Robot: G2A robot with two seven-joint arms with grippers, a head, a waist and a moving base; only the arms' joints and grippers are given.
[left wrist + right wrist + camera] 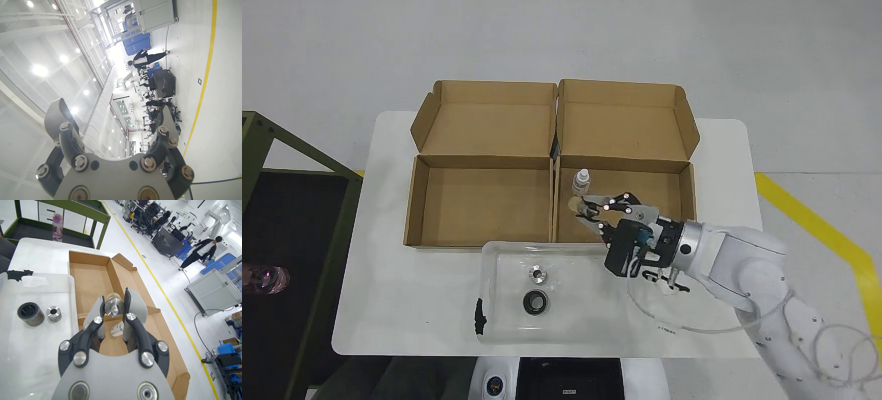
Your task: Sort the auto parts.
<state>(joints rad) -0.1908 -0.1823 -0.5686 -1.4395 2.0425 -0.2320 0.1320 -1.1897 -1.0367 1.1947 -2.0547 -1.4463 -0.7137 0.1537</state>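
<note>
A pink water bottle [57,228] stands in the green metal cart [94,214] beside the white table [392,250]; a yellow floor line [822,232] runs alongside.

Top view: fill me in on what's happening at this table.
The right gripper is shut on a small metal shaft part, holding it over the right cardboard box, where a white capped part already lies. A dark cylindrical sleeve and a silver bushing sit in the clear plastic bin. The left gripper is open, holds nothing and points out across the room.
</note>
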